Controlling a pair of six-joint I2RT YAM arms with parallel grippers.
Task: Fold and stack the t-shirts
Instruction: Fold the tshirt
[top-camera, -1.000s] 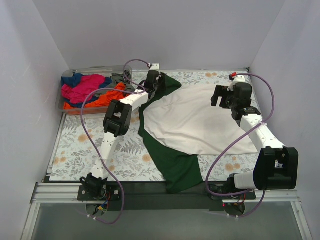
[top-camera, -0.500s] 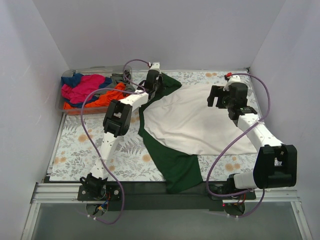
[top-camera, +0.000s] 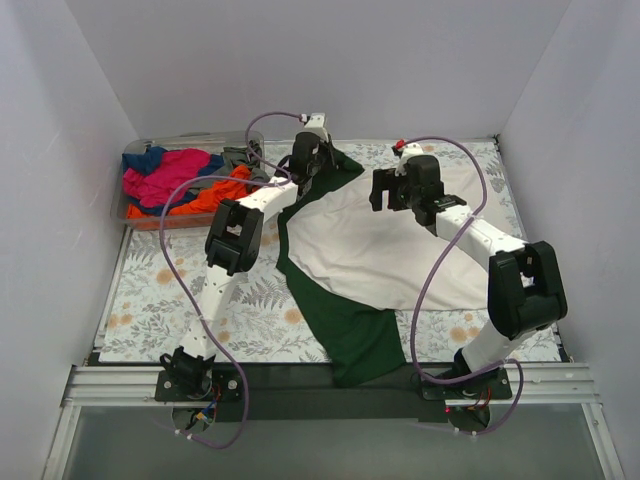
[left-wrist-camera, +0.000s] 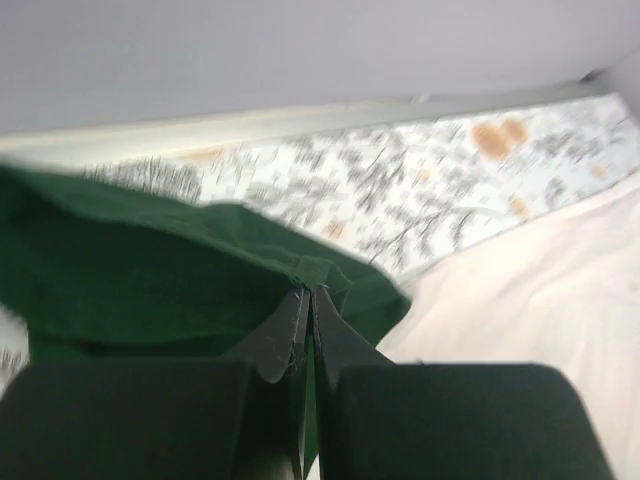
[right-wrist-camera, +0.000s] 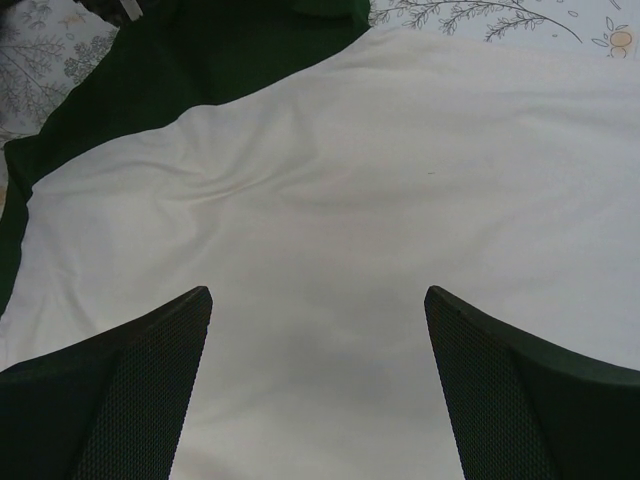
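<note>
Jaws of the left gripper are pinched shut on the dark green sleeve of the cream t-shirt, at the far side of the surface. The right gripper hangs spread wide above the cream body. That shirt lies flat and unfolded, while the other tees sit heaped in the bin. By my judgement nearly everything is left, with no stack begun.

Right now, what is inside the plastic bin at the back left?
The bin holds crumpled shirts: magenta, orange, blue, grey. Anything beneath them, and the bin's floor, is covered.
</note>
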